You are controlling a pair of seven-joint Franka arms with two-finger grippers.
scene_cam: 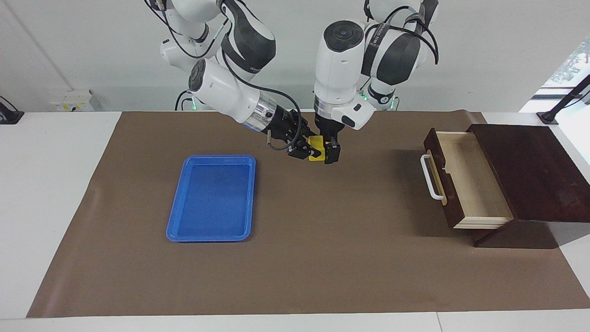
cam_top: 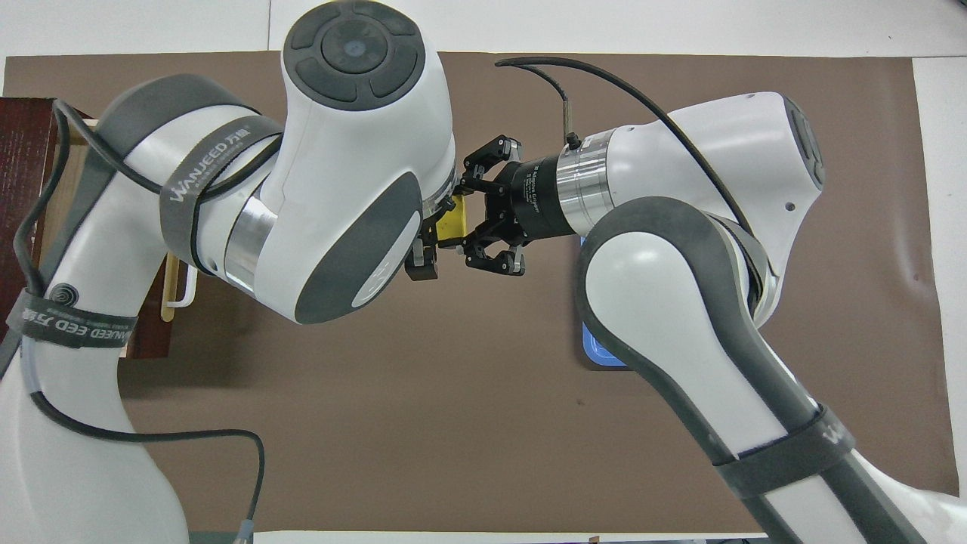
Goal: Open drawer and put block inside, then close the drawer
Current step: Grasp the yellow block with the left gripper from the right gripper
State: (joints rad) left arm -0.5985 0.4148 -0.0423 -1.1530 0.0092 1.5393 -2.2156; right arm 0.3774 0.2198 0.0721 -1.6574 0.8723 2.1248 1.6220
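Facing view: the right gripper point(scene_cam: 302, 150) is holding the yellow block point(scene_cam: 316, 152) in mid-air, jaws clamped on it, over the brown mat between the blue tray point(scene_cam: 211, 198) and the open drawer point(scene_cam: 465, 177). The left gripper point(scene_cam: 331, 152) is reaching down around the block; whether its jaws are gripping cannot be told.

Overhead view: the block point(cam_top: 453, 221) is sitting between both grippers, the drawer lying toward the left arm's end of the counter.

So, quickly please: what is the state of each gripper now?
Right gripper: shut on the block, in the air over the mat.
Left gripper: around the same block; a firm grip cannot be told.
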